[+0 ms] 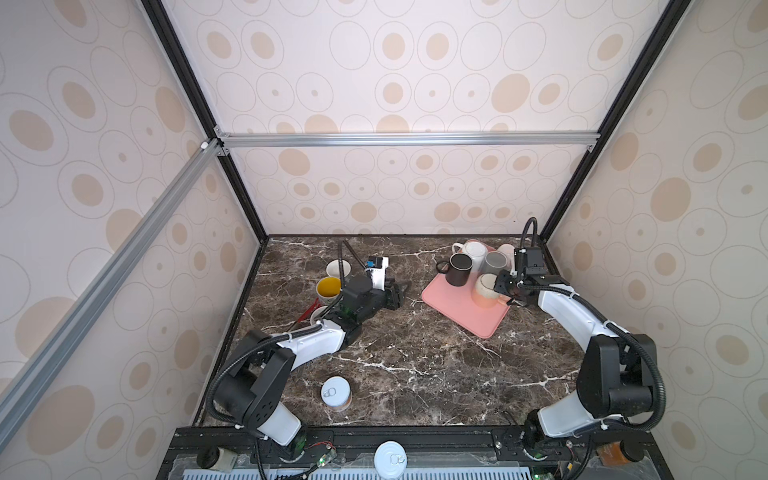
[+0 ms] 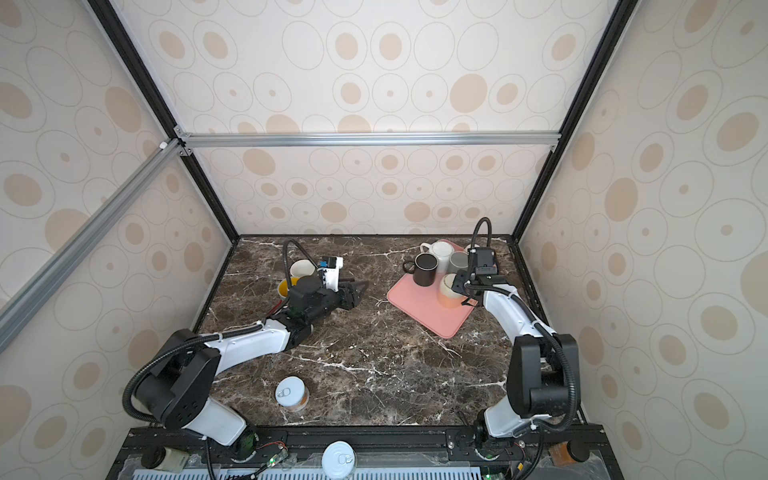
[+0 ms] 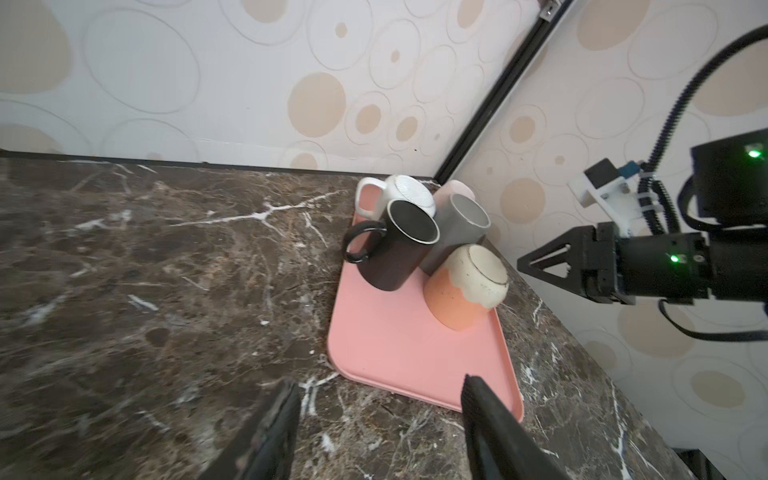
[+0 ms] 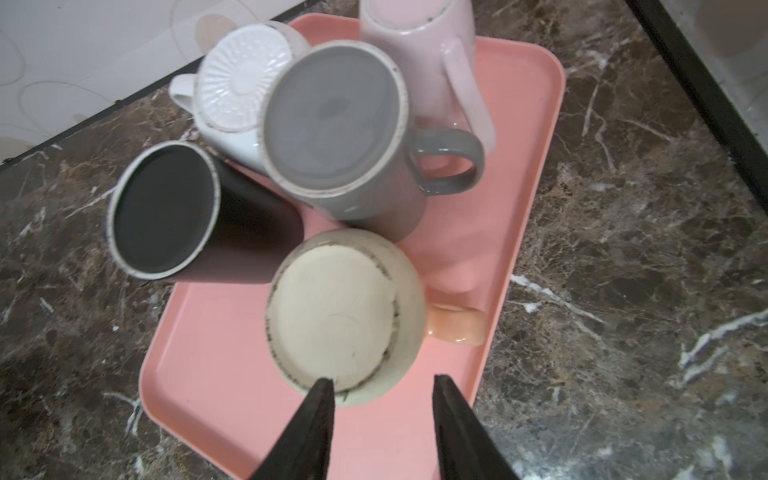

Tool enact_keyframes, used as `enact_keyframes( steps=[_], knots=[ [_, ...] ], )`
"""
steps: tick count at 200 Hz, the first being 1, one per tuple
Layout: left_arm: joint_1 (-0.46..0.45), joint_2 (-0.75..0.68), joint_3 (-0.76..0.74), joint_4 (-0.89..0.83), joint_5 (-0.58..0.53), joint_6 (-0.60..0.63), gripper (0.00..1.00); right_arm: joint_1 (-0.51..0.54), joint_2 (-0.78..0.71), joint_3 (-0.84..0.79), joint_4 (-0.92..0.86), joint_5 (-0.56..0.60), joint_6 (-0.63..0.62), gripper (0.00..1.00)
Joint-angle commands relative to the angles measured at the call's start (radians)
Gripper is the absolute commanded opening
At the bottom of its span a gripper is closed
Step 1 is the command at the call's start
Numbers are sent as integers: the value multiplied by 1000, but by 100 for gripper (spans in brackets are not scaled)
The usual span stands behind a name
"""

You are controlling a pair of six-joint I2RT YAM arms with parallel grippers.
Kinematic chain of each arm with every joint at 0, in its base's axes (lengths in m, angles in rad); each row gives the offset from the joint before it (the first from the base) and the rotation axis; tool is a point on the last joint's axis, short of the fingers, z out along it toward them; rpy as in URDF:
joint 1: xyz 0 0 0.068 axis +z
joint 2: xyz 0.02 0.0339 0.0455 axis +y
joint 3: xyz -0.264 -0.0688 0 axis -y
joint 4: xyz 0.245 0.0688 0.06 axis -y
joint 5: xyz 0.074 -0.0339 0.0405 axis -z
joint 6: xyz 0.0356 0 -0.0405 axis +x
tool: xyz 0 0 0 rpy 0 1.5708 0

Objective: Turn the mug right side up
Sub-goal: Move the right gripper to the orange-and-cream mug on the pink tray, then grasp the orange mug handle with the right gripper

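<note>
Mug [image 4: 332,316] is sitting base-up, mouth-down on tray [image 4: 216,374], in front of four other mugs [image 4: 332,133], also inverted. Its axis is standing vertical. Right gripper [image 4: 384,379] is being held just above its near edge, jaws parted, nothing gripped. Handle [image 4: 457,326] is sticking out sideways, roughly along the jaws' closing line. Left gripper [image 3: 380,381] is being held over the table [image 3: 166,291], well apart from the mug, jaws parted, empty. Right arm is judged nearer, with the mug lying ahead and below it.
</note>
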Motion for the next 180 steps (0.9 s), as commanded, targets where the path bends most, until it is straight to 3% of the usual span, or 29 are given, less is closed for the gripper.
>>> enact_keyframes(
  steps=[1,48,113,180],
  knots=[
    [-55,74,83,28,64,-27,62,-52,52,20,0,-50,31,43],
    [-109,208,186,24,145,-61,62,-123,149,95,-30,-94,9,42],
    [-114,257,214,14,167,-71,62,-145,278,164,-48,-154,-22,38],
    [-114,268,221,-5,158,-67,62,-142,212,23,-16,-251,-9,34]
  ],
)
